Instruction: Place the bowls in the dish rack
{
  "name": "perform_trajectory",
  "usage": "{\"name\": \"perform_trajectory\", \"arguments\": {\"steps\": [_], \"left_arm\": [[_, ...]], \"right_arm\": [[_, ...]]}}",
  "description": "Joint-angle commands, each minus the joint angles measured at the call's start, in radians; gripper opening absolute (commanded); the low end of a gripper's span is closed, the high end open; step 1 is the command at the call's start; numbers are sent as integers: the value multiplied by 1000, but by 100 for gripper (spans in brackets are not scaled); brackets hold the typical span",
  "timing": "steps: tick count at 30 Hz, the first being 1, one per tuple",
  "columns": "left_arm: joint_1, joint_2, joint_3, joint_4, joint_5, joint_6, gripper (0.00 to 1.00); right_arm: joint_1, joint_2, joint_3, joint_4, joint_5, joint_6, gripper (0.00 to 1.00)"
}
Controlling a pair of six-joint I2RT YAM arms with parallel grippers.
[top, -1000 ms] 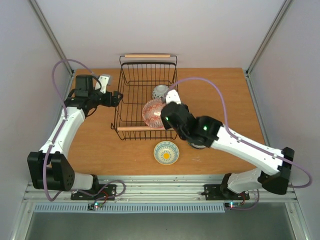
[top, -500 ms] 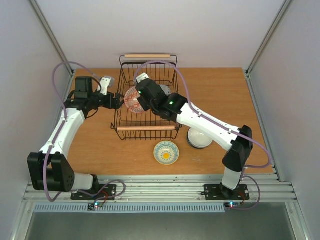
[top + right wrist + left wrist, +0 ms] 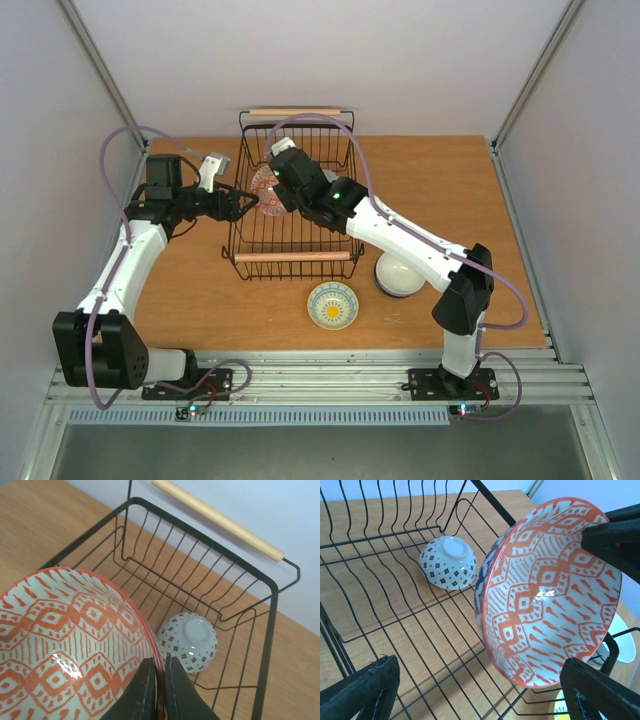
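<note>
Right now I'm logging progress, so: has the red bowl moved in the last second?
Yes. The red bowl, pinched in the right gripper, went from the rack's near handle leftward and back, to its left wall.

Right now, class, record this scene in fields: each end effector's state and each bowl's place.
Right end effector: shut on red-patterned bowl rim
Red-patterned bowl: tilted on edge, above dish rack, left side
Left end effector: open, at rack's left wall, facing that bowl
Dotted bowl: upside down in rack
Yellow-centred bowl: upright on table, before rack
Pale bowl: upright on table, right of it
</note>
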Motion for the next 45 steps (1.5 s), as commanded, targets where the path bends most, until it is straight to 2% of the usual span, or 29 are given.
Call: {"name": "perform_trajectory", "arguments": {"steps": [1, 3, 5, 10, 11, 15, 17, 22, 24, 26, 31, 34, 36, 40, 45], "left_arm": [[0, 11, -8, 54, 34, 6, 88], [0, 20, -6, 56, 17, 1, 86], [0, 27, -4, 56, 10, -2, 78], [0, 36, -4, 61, -7, -8, 73], [0, 38, -2, 62, -13, -11, 68], [0, 43, 0, 59, -18, -11, 33], [0, 48, 0, 57, -19, -13, 23], [0, 54, 0, 57, -8, -11, 1], [0, 56, 0, 54, 8, -8, 0], [0, 58, 0, 50, 26, 2, 0], [10, 53, -6, 60, 96, 18, 1], [47, 53, -18, 87, 144, 9, 1], [69, 54, -32, 116, 183, -12, 1], [93, 69, -36, 138, 263, -37, 1], [101, 92, -45, 167, 398, -48, 1]], "right_arm": [[2, -1, 56, 32, -64, 13, 1], [6, -6, 52, 35, -81, 19, 1], [11, -9, 45, 39, -90, 20, 1], [19, -26, 7, 71, -143, 21, 1], [22, -28, 5, 73, -149, 21, 1], [29, -25, 1, 78, -162, 24, 1], [32, -28, -10, 87, -179, 21, 1], [32, -37, -45, 109, -205, 18, 1], [31, -44, -64, 123, -218, 15, 2], [32, -61, -97, 149, -228, 14, 9], [12, -147, -193, 203, -297, 43, 46], [-25, -220, -271, 247, -421, 85, 63], [-58, -260, -312, 271, -562, 122, 73], [-131, -300, -357, 294, -777, 201, 83], [-194, -289, -379, 351, -1019, 296, 90]]}}
